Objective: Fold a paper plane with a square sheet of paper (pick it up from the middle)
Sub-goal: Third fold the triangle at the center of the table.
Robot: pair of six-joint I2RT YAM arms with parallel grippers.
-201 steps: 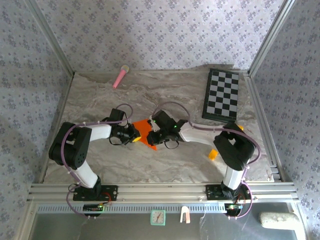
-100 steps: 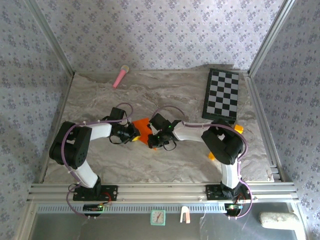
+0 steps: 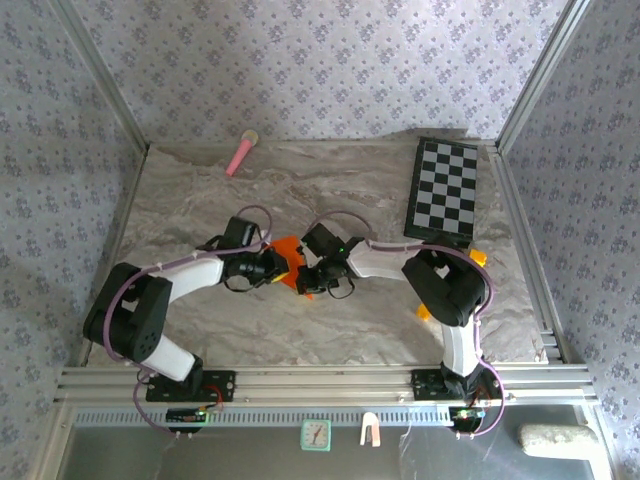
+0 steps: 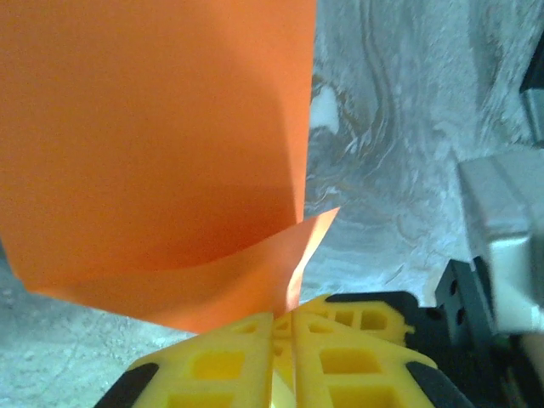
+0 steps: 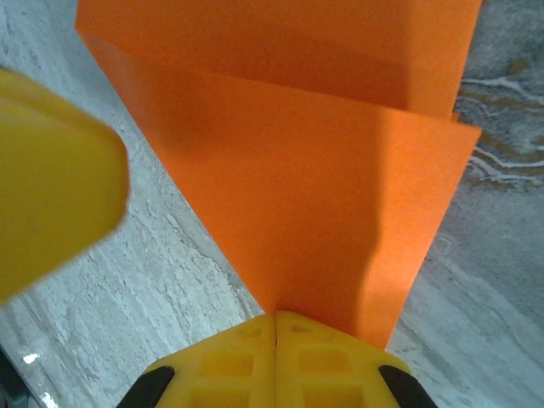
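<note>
**R gripper pinched on orange paper, mid-table**

Top view: thin bright orange paper sheet [image 3: 288, 252], partly folded, lies mid-frame, a bit left of centre, on the grey marbled tabletop [image 3: 350, 180]. L gripper [image 3: 277, 270] meets it from the left and R gripper [image 3: 303, 281] from the right. The two tips are just beside each other, w/ paper showing above and below them.

L wrist view: yellow fingers [image 4: 340, 348] are slightly apart at the bottom of frame, holding nothing, with a corner flap of the sheet just beyond them. The rest of the paper fills the upper left, one layer folded over another.

R wrist view: yellow fingers [image 5: 323, 357] are clamped tight at bottom centre on a narrow end of the paper. The sheet fans up across the frame w/ a fold step near the top. Blurred yellow blob [image 5: 51, 212] at the left edge; can't tell what it is.

Also in top view: pink stick [image 3: 241, 153] upper left, black-and-white checkerboard [image 3: 443, 188] upper right, small yellow-orange block [image 3: 426, 309] lower right, beside the R arm.
</note>
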